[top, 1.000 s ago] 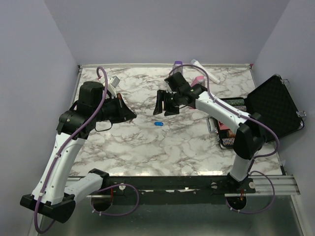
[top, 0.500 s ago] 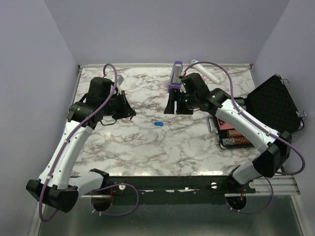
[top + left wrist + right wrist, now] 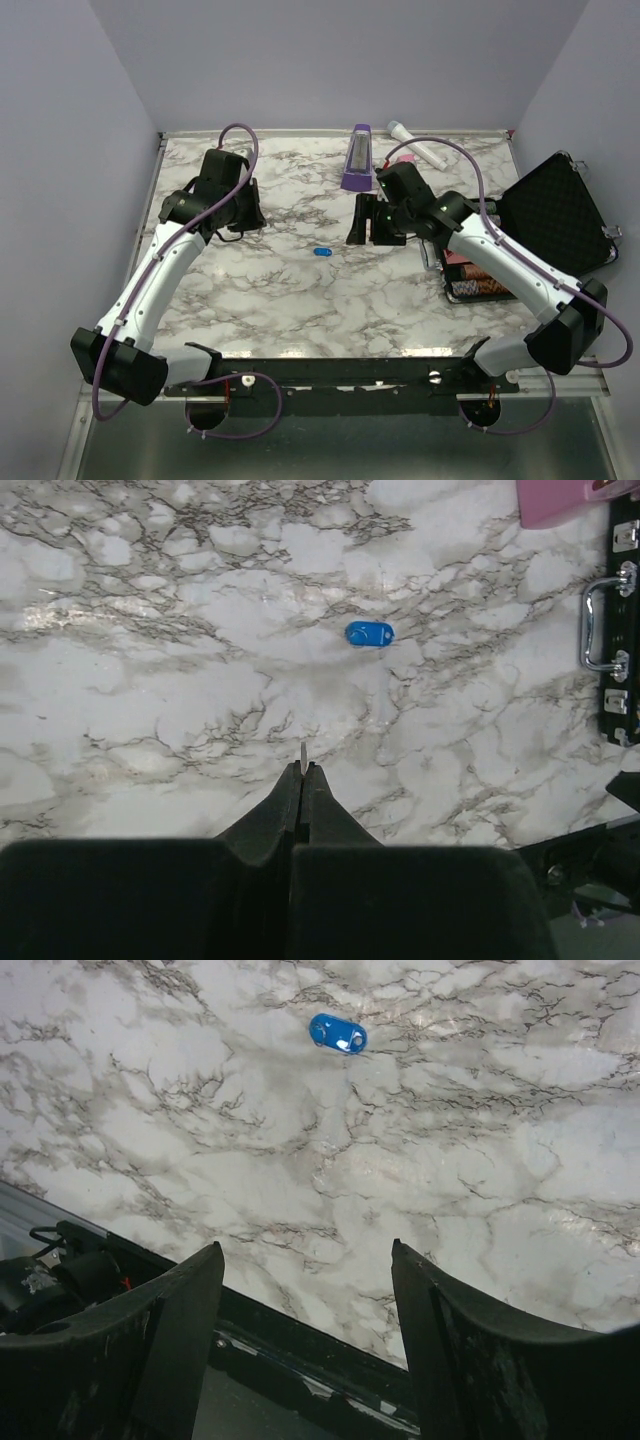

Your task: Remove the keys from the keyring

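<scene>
The blue oval-headed key (image 3: 321, 252) lies flat on the marble table, alone, between the two arms. It also shows in the left wrist view (image 3: 369, 634) and in the right wrist view (image 3: 337, 1033). My left gripper (image 3: 250, 206) is to the key's left and further back, above the table. Its jaws are shut (image 3: 303, 770) on a thin pale metal sliver (image 3: 302, 754) that sticks out of the tips. My right gripper (image 3: 370, 224) hangs to the right of the key and slightly behind it, wide open and empty (image 3: 306, 1248).
A purple metronome (image 3: 356, 160) and a white tube (image 3: 420, 150) stand at the back edge. An open black case (image 3: 555, 215) with chips (image 3: 475, 287) is on the right. A pink object (image 3: 570, 500) and the case handle (image 3: 600, 620) show in the left wrist view.
My left arm has stretched out and carried its shut gripper back and left, away from the key. My right gripper has moved right. The blue key has not moved.
</scene>
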You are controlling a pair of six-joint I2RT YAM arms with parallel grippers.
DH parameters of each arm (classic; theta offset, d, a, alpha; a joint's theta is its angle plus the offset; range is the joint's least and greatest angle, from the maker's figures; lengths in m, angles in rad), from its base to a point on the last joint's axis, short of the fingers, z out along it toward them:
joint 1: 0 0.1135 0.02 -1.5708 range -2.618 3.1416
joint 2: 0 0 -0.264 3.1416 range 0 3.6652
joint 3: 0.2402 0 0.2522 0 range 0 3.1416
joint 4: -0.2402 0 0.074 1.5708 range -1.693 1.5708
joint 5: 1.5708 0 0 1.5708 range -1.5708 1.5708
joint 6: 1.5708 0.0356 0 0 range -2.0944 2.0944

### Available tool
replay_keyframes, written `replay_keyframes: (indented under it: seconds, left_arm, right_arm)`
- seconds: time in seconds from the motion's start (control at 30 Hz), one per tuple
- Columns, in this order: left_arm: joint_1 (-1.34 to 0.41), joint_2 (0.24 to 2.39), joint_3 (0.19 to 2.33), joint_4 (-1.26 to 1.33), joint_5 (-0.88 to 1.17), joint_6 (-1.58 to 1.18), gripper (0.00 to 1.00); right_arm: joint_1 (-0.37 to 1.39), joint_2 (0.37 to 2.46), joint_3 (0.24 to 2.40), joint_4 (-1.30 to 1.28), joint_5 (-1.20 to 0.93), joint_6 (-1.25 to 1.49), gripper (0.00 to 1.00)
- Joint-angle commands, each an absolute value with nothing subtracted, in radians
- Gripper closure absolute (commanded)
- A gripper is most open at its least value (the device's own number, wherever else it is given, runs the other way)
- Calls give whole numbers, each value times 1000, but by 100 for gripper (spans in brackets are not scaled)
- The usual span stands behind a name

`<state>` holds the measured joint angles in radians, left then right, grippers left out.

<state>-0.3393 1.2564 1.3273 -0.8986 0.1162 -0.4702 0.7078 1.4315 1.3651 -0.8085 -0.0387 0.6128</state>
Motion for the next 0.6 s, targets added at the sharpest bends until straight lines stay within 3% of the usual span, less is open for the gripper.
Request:
replay_keyframes:
  seconds: [0.0, 0.07, 0.2, 0.57]
  left_arm:
    - [-331, 1249, 1356, -891, 17, -439, 90]
    - [-331, 1250, 1350, -890, 11, -439, 72]
    - [-331, 1243, 1335, -884, 12, -436, 57]
    - [-331, 1203, 1312, -867, 34, -423, 44]
  right_arm:
    - [712, 1387, 1333, -815, -5, 633, 24]
    - [712, 1384, 1322, -808, -3, 638, 24]
    - [712, 1381, 1321, -801, -3, 646, 24]
    - [712, 1381, 1338, -796, -5, 644, 23]
